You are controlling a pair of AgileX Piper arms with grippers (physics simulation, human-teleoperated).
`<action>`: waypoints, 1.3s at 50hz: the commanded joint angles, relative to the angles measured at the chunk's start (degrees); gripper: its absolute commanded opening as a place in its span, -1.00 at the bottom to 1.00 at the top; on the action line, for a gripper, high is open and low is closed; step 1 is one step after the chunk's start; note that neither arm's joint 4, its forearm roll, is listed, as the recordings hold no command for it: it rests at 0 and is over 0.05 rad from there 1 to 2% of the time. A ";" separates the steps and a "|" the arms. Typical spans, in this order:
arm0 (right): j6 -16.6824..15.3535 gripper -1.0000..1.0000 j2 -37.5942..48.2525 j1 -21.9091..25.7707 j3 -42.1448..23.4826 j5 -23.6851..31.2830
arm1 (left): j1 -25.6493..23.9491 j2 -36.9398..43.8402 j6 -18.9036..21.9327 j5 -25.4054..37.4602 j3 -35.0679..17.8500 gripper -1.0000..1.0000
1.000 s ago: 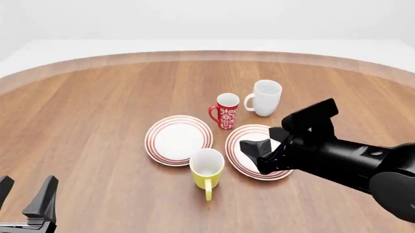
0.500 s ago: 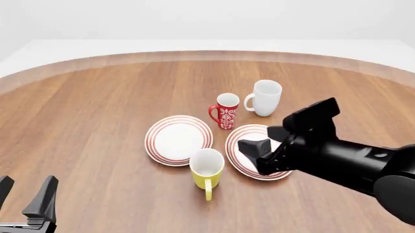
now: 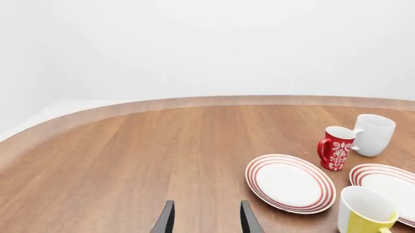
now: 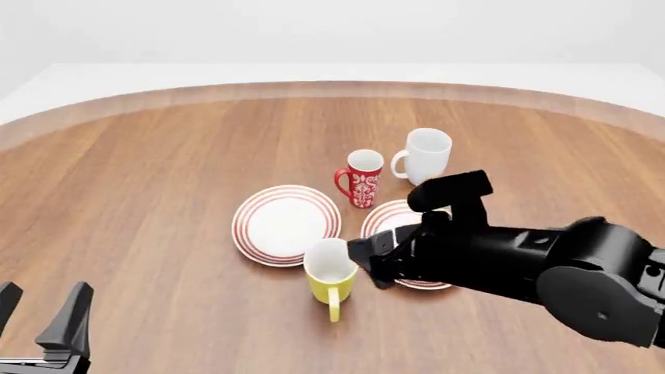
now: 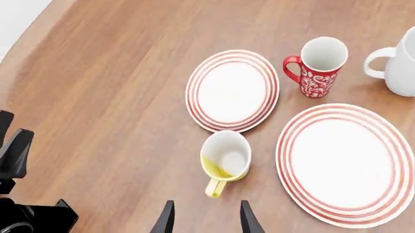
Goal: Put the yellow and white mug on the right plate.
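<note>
Surface (image 4: 156, 171): we see a broad wooden top with a curved far edge, carrying two plates and three mugs grouped near its middle.

Right arm (image 4: 540, 265): our black arm reaches in from the right of the front view and covers much of the plate beneath it.

Right gripper (image 4: 366, 261): our jaws stand apart, released, holding nothing; in the front view they sit just right of the yellow mug, at about rim height, and we cannot tell whether they touch it. In the right wrist view the two fingertips (image 5: 167, 218) show with a clear gap between them.

Left gripper (image 4: 42, 327): low at the near left, well apart from the crockery, jaws spread and empty.

Right plate (image 4: 393, 220): white with red rings, lying flat, partly hidden by our arm.

Left plate (image 4: 286, 224): its twin, flat, just beside the right plate.

White mug (image 4: 426, 156): upright, farthest back, handle to the left.

Red patterned mug (image 4: 362, 178): upright, just left of the white mug, behind the gap between the plates.

Yellow and white mug (image 4: 332, 269): upright on the bare wood, its long axis vertical, mouth upward, white inside showing. It stands at the near edge of the left plate, left of the right plate, not on either. Its yellow handle (image 5: 213, 188) points toward the near side of the surface.
</note>
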 commanded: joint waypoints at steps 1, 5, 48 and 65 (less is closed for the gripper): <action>5.00 1.00 6.06 2.59 -3.20 3.47 | 0.00 0.00 0.00 0.00 0.00 1.00; 5.67 1.00 7.49 2.98 -5.12 5.00 | 0.00 0.00 0.00 0.00 0.00 1.00; 12.55 1.00 18.64 2.20 -14.46 10.15 | 0.00 0.00 0.00 0.00 0.00 1.00; 14.29 1.00 22.07 3.08 -11.72 4.87 | 0.00 0.00 0.00 0.00 0.00 1.00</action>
